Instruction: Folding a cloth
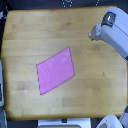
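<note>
Seen from above in the exterior view: pink-magenta cloth (pixel 56 70) spread flat and unfolded on the wooden worktop (pixel 30 35), a little toward the view's left of centre and nearer the bottom edge than the top. Turned like a diamond, with one corner toward the upper right, one toward the lower left, edges running at a slant to the worktop's sides. Slightly darker hem traceable along the border; surface plain, with no visible creases. Bare wood on every side of the cloth, nothing touching it. White and grey robot arm (pixel 114 35) reaching in from the view's right at the upper corner, over the worktop's edge, well apart from the cloth. Fingers not made out at this resolution, so impossible to tell how far apart, or whether anything held. Pale shapes along the bottom and left margins of the view, too blurred to identify.
</note>
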You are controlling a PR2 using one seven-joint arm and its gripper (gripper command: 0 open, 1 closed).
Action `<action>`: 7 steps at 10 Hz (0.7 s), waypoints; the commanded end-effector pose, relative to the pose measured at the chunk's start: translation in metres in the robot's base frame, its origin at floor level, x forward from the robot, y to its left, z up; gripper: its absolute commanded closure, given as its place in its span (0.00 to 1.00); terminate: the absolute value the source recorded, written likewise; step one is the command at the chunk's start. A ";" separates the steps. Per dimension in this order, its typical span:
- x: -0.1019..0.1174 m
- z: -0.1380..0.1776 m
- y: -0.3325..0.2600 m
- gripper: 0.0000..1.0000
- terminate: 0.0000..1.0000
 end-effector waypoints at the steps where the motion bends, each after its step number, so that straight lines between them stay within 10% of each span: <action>1: 0.001 -0.001 0.002 0.00 0.00; 7: -0.012 -0.039 0.075 0.00 0.00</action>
